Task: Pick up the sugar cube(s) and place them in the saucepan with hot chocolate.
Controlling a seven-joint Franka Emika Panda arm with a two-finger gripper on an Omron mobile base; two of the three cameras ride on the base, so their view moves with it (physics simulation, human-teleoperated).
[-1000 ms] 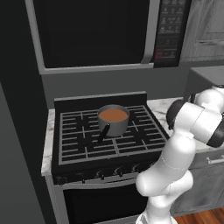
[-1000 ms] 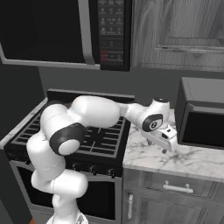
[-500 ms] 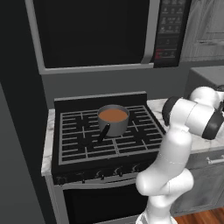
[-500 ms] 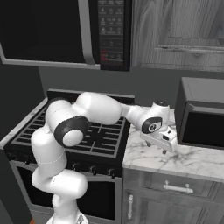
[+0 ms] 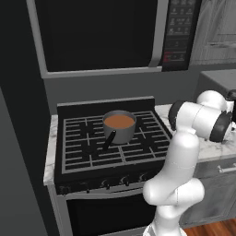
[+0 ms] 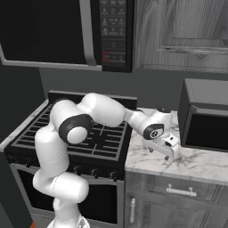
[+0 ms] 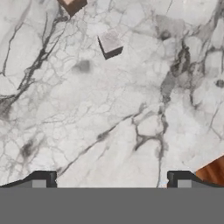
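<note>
Two cubes lying ahead on marble counter [image 7: 109,131]; white cube [image 7: 110,44] at twelve o'clock; gripper [image 7: 112,181] fingers released wide; centring over it before descending.

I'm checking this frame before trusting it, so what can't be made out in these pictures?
- Second cube, hand view: cut by the top edge; only a brownish corner shows.
- Hand, right base view: fingertips too small to make out against the marble counter.
- Whole sugar cube: too small to find in either base view.
- Saucepan, right base view: hidden behind the arm.
</note>
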